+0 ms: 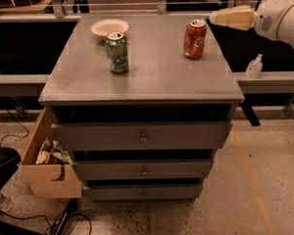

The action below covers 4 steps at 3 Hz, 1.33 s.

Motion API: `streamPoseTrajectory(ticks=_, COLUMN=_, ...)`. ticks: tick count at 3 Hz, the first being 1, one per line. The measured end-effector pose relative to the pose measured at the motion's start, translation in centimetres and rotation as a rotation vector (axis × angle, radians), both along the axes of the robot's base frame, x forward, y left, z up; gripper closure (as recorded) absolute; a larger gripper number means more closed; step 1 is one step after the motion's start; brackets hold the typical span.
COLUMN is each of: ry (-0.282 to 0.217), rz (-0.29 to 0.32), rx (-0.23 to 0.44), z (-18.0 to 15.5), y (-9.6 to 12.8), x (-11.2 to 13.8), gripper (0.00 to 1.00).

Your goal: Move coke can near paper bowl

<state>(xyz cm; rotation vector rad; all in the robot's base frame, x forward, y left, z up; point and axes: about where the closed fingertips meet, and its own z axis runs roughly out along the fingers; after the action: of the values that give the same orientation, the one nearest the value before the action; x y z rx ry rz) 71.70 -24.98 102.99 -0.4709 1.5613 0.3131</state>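
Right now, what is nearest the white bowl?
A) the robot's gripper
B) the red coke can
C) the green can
C: the green can stands right by the paper bowl; the coke can is far off at the right, with the gripper just up and right of it.

Lab-like workroom: grey drawer cabinet (142,137), floor cables (20,217), speckled floor (267,199), pincer (216,17) upper right.

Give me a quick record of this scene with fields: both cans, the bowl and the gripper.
coke can: upright, back right of cabinet top
paper bowl: back left, apart from the coke can
green can: upright, just in front of the paper bowl
gripper: in the air, just right of the coke can's top
task: not yet done
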Motion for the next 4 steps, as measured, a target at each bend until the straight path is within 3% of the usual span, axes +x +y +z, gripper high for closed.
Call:
streamPoseTrajectory(ticks=2, ry=0.030, rz=0.071, rx=0.043, z=-4.7, y=3.6, x=4.0, gripper=0.00)
streamPoseTrajectory(ticks=4, ry=0.030, rz=0.124, rx=0.041, z=-8.3, y=5.3, x=7.6, gripper=0.00)
